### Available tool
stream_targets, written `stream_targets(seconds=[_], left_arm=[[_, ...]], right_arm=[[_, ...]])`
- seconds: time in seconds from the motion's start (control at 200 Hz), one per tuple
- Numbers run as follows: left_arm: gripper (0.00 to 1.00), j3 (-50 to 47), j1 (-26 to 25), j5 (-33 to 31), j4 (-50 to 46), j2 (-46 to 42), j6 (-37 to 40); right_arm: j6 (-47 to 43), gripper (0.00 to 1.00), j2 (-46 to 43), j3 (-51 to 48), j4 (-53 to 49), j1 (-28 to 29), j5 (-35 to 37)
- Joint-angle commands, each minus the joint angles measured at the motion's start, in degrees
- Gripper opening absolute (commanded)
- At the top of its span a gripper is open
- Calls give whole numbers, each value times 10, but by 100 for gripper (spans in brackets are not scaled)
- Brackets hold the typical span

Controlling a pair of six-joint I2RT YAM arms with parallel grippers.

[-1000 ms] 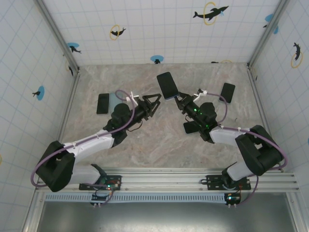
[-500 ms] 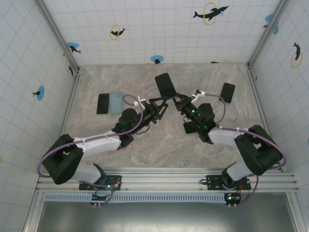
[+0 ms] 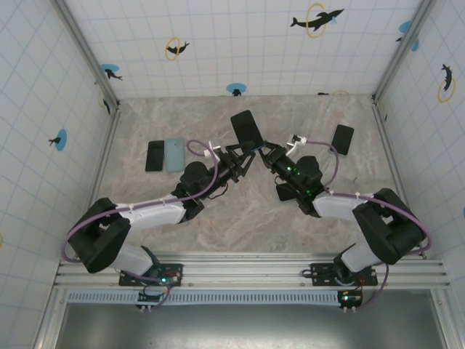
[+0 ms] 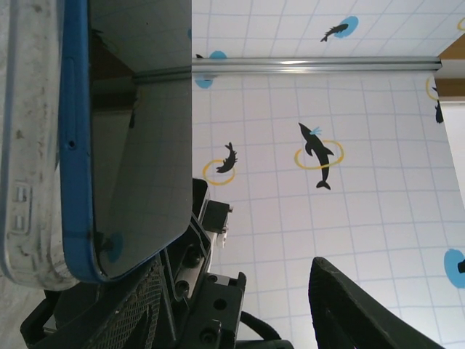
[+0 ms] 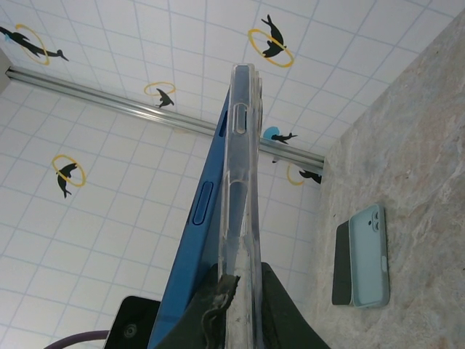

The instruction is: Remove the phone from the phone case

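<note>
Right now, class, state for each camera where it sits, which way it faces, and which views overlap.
Top external: above and behind the bases, facing down at the table; both arms show, left end effector and right end effector at the raised blue phone.
Left wrist: on the left arm, facing the tiled wall past the blue phone; own fingers show.
Right wrist: on the right arm, facing along the clear case edge-on; own fingers pinch it.
Shared: both wrist views see blue phone and clear case.
</note>
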Motion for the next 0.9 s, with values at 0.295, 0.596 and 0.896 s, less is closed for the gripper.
stream_targets(seconds=[0.295,0.596,0.896], left_arm=[[57,4,-2,-17,23,19,-15],[55,12,1,-61,32,32,-22],[47,49,-4,-93,24,51,-24]], right_arm=[[-34,0,-45,3,36,4,15],[-45,0,-58,-16,53,10,30],[-45,0,-61,-28,45,39,77]])
